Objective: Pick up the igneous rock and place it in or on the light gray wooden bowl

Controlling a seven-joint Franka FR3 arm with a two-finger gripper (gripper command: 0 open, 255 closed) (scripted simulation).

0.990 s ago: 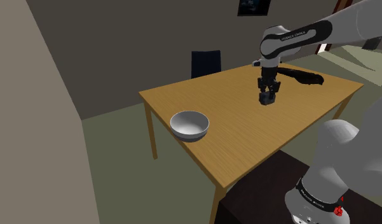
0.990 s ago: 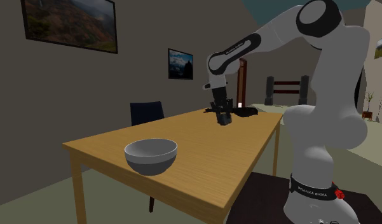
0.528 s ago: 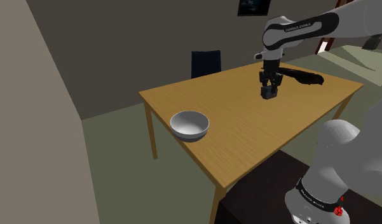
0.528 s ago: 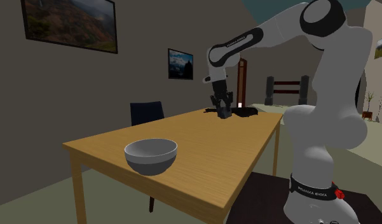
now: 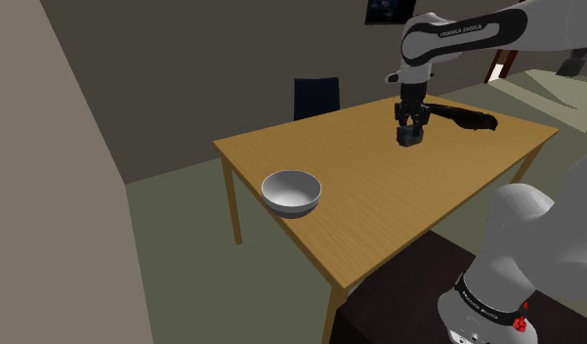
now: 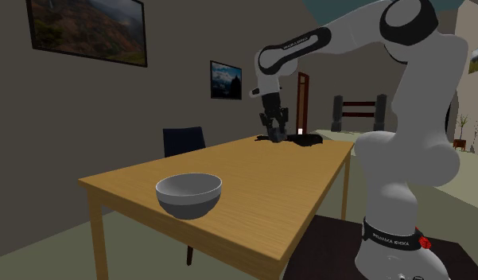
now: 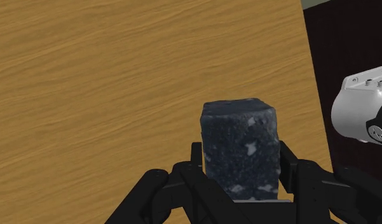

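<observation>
A dark speckled rock (image 7: pixel 240 146) is clasped between my two black fingers, held above the wooden table (image 5: pixel 379 195). In the shoulder view my gripper (image 5: pixel 409 138) hangs over the table's far part, shut on the rock (image 5: pixel 409 139), a little above the surface. The pale grey bowl (image 5: pixel 291 192) stands near the table's corner at the shoulder view's left, well apart from the gripper. The second exterior view has the bowl (image 6: pixel 188 194) in the foreground and the gripper (image 6: pixel 277 135) raised behind it.
A long black object (image 5: pixel 464 118) lies on the table's far end, just behind the gripper. A dark blue chair (image 5: pixel 316 97) stands at the far side of the table. My stand (image 5: pixel 418 293) sits by the table's near edge.
The gripper has risen from near the table surface with the rock clasped in it, and shifted slightly. The bowl has not moved.
</observation>
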